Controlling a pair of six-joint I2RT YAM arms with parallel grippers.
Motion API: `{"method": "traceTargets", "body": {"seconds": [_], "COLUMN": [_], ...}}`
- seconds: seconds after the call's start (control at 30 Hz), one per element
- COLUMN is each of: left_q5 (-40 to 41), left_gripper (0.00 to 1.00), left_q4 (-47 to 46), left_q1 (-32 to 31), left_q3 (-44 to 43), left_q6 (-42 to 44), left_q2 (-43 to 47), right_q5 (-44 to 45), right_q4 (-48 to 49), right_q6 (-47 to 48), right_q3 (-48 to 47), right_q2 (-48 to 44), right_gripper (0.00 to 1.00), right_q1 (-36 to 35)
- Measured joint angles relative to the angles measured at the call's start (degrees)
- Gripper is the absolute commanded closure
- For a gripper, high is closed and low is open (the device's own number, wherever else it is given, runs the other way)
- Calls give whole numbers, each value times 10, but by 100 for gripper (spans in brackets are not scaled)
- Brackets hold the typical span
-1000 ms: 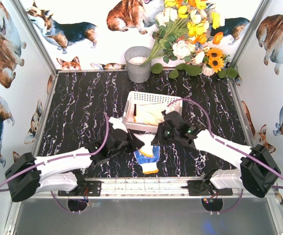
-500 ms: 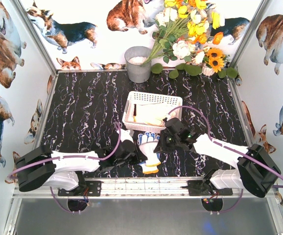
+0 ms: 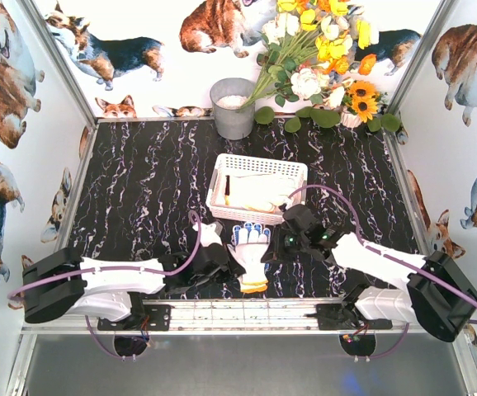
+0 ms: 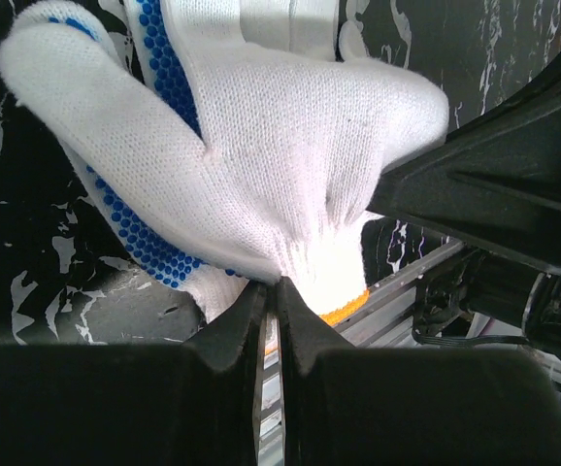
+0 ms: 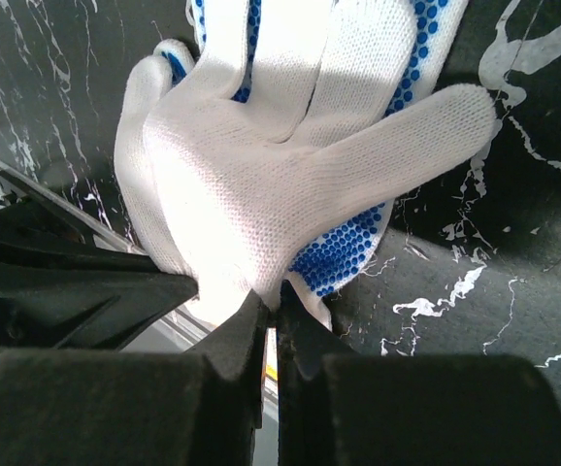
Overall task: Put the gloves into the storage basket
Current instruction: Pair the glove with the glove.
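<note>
Shifting, top view: glove (image 3: pixel 251 257) was bunched blue-side up a second ago. Now it's spread flat, fingers aimed at the storage basket (image 3: pixel 222 177) just beyond. Looks ready to lift in.
Top view, grippers: left gripper (image 3: pixel 227 262) and right gripper (image 3: pixel 275 251) flank its cuff end.
Left wrist: jaws clenched on the cuff edge, glove ahead.
Right wrist: jaws pinching the palm edge, glove ahead.

Desk (image 3: pixel 139 190) open at left and far right; storage basket (image 3: pixel 259 158) centre, bucket (image 3: pixel 233 111) and flowers (image 3: pixel 321 49) crowd the top edge.
</note>
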State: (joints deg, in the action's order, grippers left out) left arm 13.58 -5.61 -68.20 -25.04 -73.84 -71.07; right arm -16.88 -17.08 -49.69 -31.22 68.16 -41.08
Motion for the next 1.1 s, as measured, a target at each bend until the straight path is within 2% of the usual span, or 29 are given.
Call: {"method": "traceTargets", "body": {"seconds": [0.97, 1.03, 1.1], "left_q5": [10, 10, 10], "left_gripper": [100, 100, 96], "left_q4": [11, 11, 12], "left_q1": [-14, -14, -15], "left_q3": [15, 17, 18], "left_q6": [-25, -26, -27], "left_q2": [-10, -11, -14], "right_q5": [-17, -17, -18], "right_q4": [48, 50, 50], "right_q6": [-15, -15, -16], "right_q3": [30, 30, 30], "right_q2": [26, 26, 26], "right_gripper": [100, 93, 81], "right_q1": [0, 0, -1]}}
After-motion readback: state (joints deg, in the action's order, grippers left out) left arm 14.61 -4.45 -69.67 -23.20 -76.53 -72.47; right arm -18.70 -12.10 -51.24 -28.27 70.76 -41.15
